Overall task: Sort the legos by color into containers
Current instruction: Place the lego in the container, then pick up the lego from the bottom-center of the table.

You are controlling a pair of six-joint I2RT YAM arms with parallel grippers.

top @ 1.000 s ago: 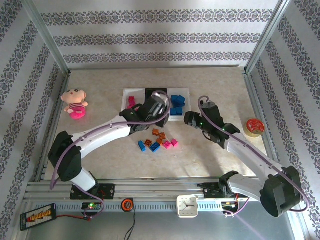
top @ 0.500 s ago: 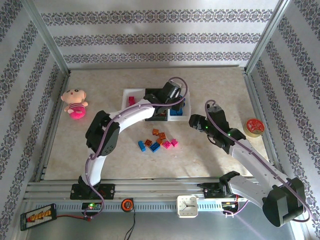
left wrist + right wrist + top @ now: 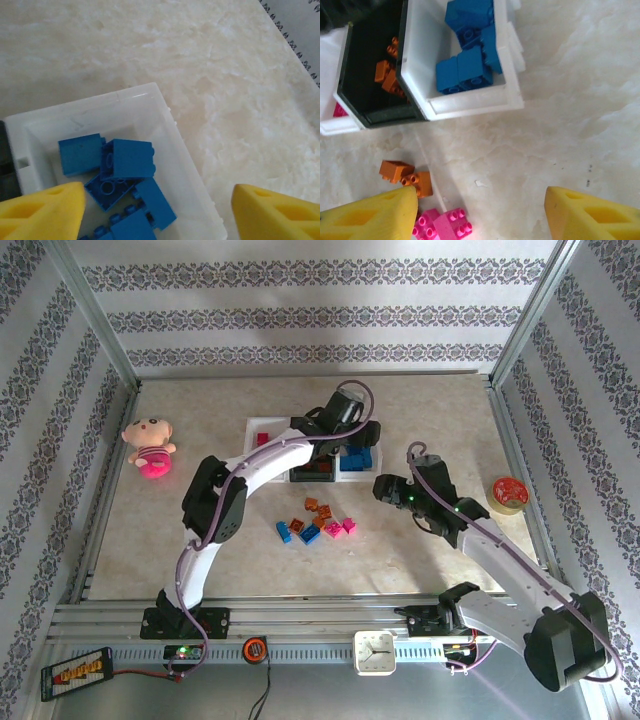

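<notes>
While the left tool (image 3: 157, 200) and right tool (image 3: 480, 197) gape empty, a careless right descent could scatter the crowded pink bricks (image 3: 452, 222).

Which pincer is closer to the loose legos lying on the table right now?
Right. The right pincer hovers open just right of the loose legos; the left pincer is farther back, above the white bin holding blue bricks.

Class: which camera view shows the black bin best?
Right wrist: the black bin is seen from above, its orange bricks visible inside. The top external view shows it small, next to the left arm. The left wrist view catches a dark sliver at its frame edge.
</notes>
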